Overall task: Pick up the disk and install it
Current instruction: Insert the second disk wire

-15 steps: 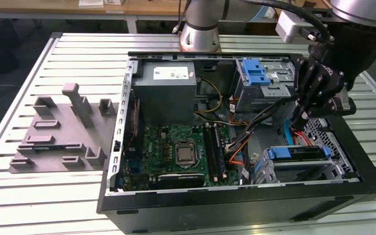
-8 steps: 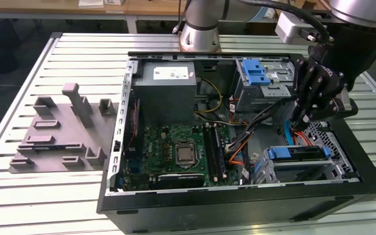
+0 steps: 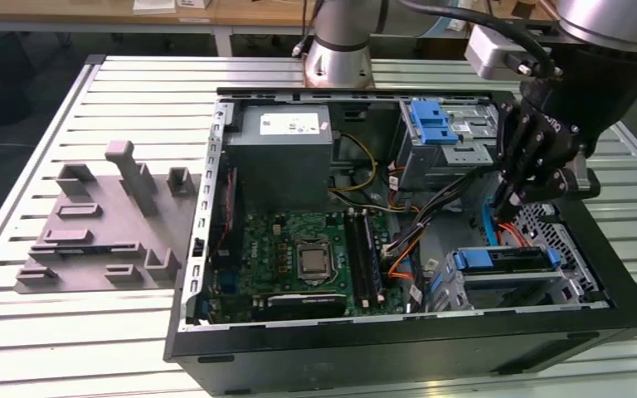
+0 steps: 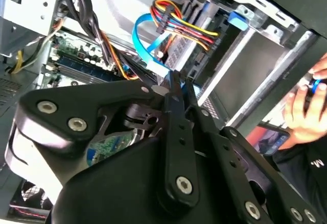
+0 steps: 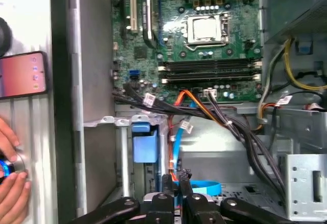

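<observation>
Gripper: one, fingers closed together, holding nothing visible, tips among the cables inside the open computer case. Disk: one, seated in the drive bay with its blue carrier, just below the gripper in the exterior view. Motherboard: one. A person's hand beside the case.

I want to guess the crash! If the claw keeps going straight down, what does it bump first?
Probably the blue ribbon cable just beyond the claw, then the case floor. Depth is hard to judge.
</observation>
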You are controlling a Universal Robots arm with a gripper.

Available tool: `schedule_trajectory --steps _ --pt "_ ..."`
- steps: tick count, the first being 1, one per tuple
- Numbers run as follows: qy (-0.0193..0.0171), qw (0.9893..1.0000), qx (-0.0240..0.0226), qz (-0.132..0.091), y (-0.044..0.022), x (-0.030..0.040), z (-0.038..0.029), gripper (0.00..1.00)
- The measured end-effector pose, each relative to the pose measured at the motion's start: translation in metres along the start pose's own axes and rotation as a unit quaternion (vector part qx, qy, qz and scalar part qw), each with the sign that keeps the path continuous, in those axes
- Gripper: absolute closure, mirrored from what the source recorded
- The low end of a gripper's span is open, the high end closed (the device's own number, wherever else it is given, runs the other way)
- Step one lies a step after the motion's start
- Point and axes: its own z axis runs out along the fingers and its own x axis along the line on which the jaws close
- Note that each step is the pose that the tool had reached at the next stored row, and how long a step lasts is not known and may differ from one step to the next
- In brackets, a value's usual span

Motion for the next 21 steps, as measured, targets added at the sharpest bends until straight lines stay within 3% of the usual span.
schedule_trajectory --steps 5,6,7,9,14,18,21 --pt "-0.0450 0.9990 -0.0024 -0.001 -0.0001 0.0013 0.0006 0.84" --pt "-0.0509 0.9987 -0.0027 -0.001 -0.0001 0.0024 0.0010 0.84" --pt "-0.0545 0.9985 -0.0026 -0.001 -0.0002 0.0038 0.0018 0.84" --pt "-0.0562 0.9984 -0.0021 -0.001 -0.0004 0.0086 0.0041 0.84" --pt "-0.0565 0.9984 0.0001 -0.001 -0.0002 0.0227 0.0107 0.84" --pt "-0.0564 0.9984 0.0002 -0.001 -0.0002 0.0228 0.0107 0.84" --pt "-0.0568 0.9984 0.0076 0.000 0.0005 0.0230 0.0113 0.84"
